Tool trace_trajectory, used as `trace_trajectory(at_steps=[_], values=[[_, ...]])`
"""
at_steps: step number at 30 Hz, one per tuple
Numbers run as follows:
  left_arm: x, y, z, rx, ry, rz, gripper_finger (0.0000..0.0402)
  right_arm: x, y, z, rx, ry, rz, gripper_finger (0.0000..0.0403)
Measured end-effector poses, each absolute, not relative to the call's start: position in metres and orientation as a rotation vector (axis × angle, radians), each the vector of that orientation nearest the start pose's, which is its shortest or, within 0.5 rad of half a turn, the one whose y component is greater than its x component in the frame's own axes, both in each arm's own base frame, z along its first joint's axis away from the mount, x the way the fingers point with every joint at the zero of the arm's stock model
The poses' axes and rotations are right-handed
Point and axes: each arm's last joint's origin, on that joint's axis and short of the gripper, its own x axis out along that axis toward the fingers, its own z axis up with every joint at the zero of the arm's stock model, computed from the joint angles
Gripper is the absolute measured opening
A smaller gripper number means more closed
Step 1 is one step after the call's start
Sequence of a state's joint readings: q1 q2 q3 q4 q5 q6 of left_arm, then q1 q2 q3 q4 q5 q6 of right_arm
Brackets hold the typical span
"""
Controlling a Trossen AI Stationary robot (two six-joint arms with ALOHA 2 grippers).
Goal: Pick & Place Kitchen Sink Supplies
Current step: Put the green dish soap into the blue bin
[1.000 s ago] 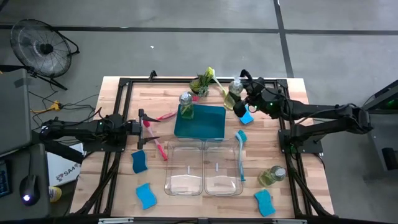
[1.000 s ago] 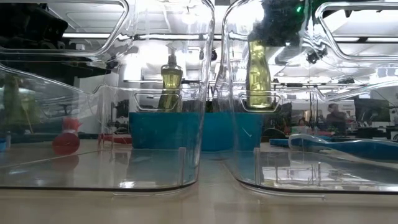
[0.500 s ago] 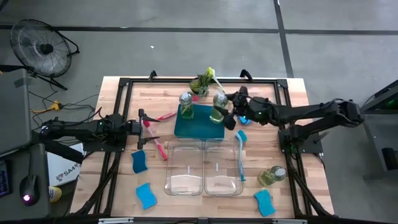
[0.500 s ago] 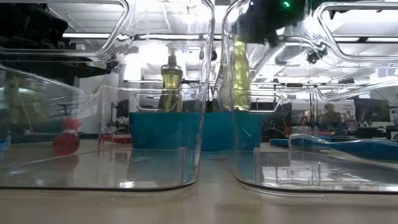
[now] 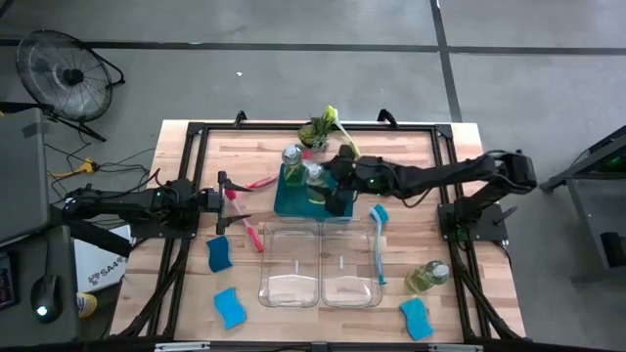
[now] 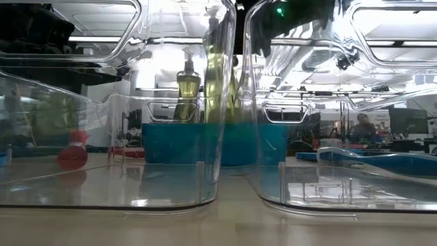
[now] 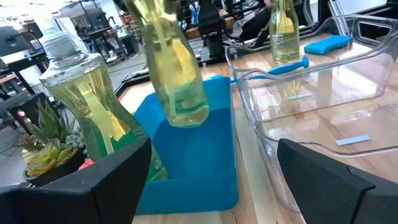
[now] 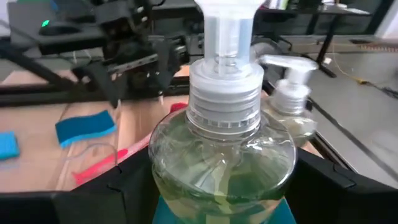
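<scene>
My right gripper is clamped on a soap bottle, carrying it above the teal tray, close beside the second bottle already standing there. I judge the risk: lowering too near could knock that one over, or catch the tray wall. Left gripper waits spread wide, empty, by the red-pink brush.
</scene>
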State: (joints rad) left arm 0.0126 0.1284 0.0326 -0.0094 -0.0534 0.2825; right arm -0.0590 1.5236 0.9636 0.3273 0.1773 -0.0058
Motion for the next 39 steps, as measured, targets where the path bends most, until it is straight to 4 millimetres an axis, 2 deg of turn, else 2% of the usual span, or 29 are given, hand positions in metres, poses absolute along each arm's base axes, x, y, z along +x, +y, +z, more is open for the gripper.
trace_trajectory(at_steps=[8,17,26,36,39], values=[[0.104,0.003,0.163,0.284,0.114,0.051,0.0344,0.355,-0.016,0.252,-0.075,0.209,-0.202,0.0271],[0.104,0.003,0.163,0.285,0.114,0.051,0.0344,0.365,-0.017,0.242,-0.066,0.172,-0.222,0.0271],[0.104,0.003,0.163,0.284,0.114,0.051,0.0344,0.365,-0.017,0.241,-0.066,0.182,-0.218,0.0271],[0.104,0.003,0.163,0.284,0.114,0.051,0.0344,0.39,-0.02,0.247,-0.089,0.182,-0.184,0.0271],[0.104,0.003,0.163,0.285,0.114,0.051,0.0344,0.396,-0.02,0.243,-0.09,0.197,-0.181,0.0271]])
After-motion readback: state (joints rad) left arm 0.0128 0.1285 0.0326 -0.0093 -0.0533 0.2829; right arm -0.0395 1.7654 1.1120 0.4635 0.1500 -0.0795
